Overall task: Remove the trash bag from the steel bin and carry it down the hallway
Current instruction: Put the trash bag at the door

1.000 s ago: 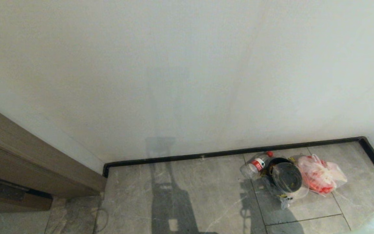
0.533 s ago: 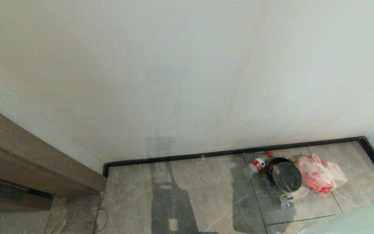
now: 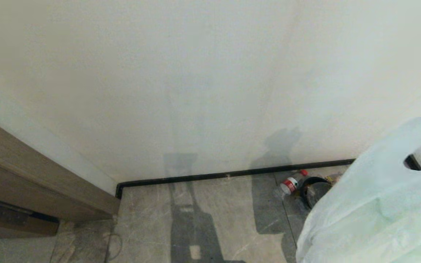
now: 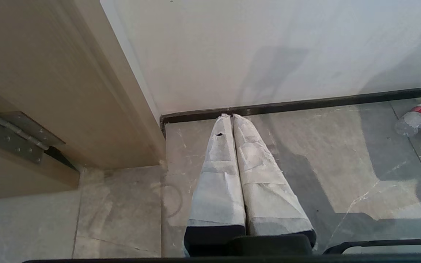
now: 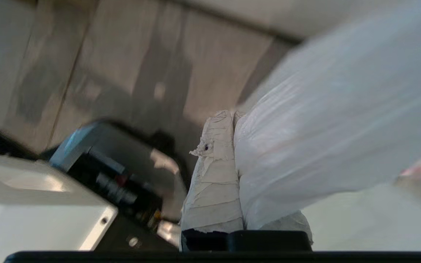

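Right end effector (image 5: 232, 120) clamped tight on the bag (image 5: 323, 128), hanging over the floor's (image 3: 214, 219) right side near the wall. Thin plastic, so could slip or tear mid-carry. Left end effector (image 4: 232, 117) closed, empty.

the right claw (image 5: 234, 120) has two fingers (image 5: 214, 175) wrapped in white, ragged tape. the fingers are pressed close together. thin white plastic of the trash bag (image 5: 327, 120) is caught between them and spreads over one finger, hiding most of it. the bag fills much of that side of the picture and looks soft and blurry. past the claw is the floor (image 5: 130, 54), with big grey-beige tiles and dark shadows on them. a white and black part of the robot's body (image 5: 68, 193) shows on the other side of the claw, low down.
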`<state>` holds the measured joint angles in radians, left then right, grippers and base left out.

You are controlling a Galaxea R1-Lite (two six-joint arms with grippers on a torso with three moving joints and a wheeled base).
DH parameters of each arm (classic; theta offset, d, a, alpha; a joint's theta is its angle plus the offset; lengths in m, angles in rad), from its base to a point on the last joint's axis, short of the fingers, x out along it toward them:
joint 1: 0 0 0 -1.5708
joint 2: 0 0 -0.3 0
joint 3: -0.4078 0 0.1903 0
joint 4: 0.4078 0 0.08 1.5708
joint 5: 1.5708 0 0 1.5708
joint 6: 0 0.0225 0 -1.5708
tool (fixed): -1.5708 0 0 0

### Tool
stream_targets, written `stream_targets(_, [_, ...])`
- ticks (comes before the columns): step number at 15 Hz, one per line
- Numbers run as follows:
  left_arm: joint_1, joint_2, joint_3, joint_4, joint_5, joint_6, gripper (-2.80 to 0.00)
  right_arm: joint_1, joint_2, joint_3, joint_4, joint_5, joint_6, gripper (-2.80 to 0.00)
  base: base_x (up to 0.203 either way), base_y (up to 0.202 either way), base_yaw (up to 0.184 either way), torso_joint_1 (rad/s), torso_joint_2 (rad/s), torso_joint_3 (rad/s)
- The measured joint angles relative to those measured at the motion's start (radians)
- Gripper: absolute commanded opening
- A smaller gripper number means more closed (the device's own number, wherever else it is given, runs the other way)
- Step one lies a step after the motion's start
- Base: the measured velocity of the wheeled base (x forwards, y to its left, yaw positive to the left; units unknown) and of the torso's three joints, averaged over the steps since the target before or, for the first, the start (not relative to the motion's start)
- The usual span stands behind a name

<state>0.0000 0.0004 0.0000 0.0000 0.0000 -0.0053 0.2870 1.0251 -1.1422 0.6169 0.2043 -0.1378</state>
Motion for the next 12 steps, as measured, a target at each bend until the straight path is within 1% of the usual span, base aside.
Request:
stream_targets(5, [0.0, 0.0, 0.0, 0.0, 0.0, 0.0, -2.8, 0.137, 0.251, -0.051, -0.008, -0.029, 0.069, -2.8, 0.0, 0.0, 0.0, 0.0, 0.0, 0.0])
stream_targets(7, [0.0, 0.0, 0.0, 0.0, 0.0, 0.0, -2.8, 0.179, 0.345, -0.114, -0.013, -0.041, 0.09, -2.8, 0.0, 0.0, 0.0, 0.0, 0.0, 0.0])
stream_targets(9, [0.0, 0.0, 0.0, 0.0, 0.0, 0.0, -2.8, 0.217, 0.428, -0.178, -0.012, -0.077, 0.114, -2.8, 0.0, 0.0, 0.0, 0.0, 0.0, 0.0])
stream_targets(10, [0.0, 0.0, 0.0, 0.0, 0.0, 0.0, -2.8, 0.233, 0.464, -0.198, -0.013, -0.091, 0.122, 0.0, 0.0, 0.0, 0.0, 0.0, 0.0, 0.0])
stream_targets(12, [0.0, 0.0, 0.0, 0.0, 0.0, 0.0, -2.8, 0.277, 0.527, -0.224, -0.008, -0.117, 0.143, 0.0, 0.0, 0.0, 0.0, 0.0, 0.0, 0.0])
